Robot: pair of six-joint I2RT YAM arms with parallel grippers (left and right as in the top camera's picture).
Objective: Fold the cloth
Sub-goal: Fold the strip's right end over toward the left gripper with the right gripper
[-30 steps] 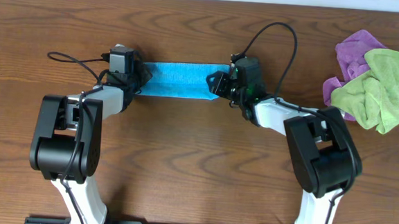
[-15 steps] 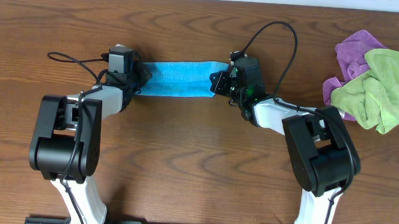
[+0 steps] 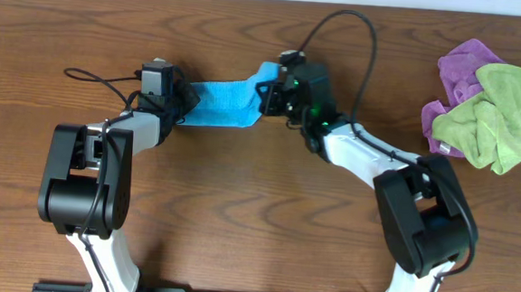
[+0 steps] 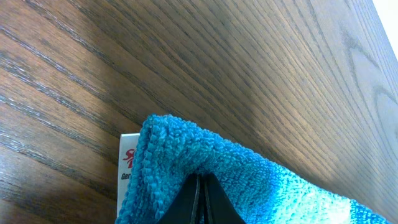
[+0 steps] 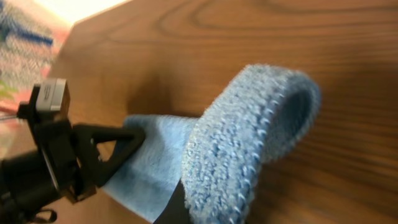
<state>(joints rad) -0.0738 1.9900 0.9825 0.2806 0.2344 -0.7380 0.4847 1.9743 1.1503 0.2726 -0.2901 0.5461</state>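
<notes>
A blue cloth (image 3: 222,102) lies as a folded strip at the back of the wooden table. My left gripper (image 3: 187,102) is shut on its left end; in the left wrist view the closed fingers (image 4: 200,200) pinch the cloth (image 4: 261,180) beside a white label. My right gripper (image 3: 266,90) is shut on the right end and holds it lifted and curled over toward the left. In the right wrist view the cloth's end (image 5: 249,140) bulges over the fingers, and the left gripper (image 5: 102,152) shows beyond it.
A heap of purple (image 3: 463,68) and green (image 3: 498,120) cloths lies at the table's right. Black cables loop from both wrists near the back edge (image 3: 358,34).
My right gripper has lifted the cloth's right end and carried it left, shortening the flat strip. The left gripper has stayed in place.
</notes>
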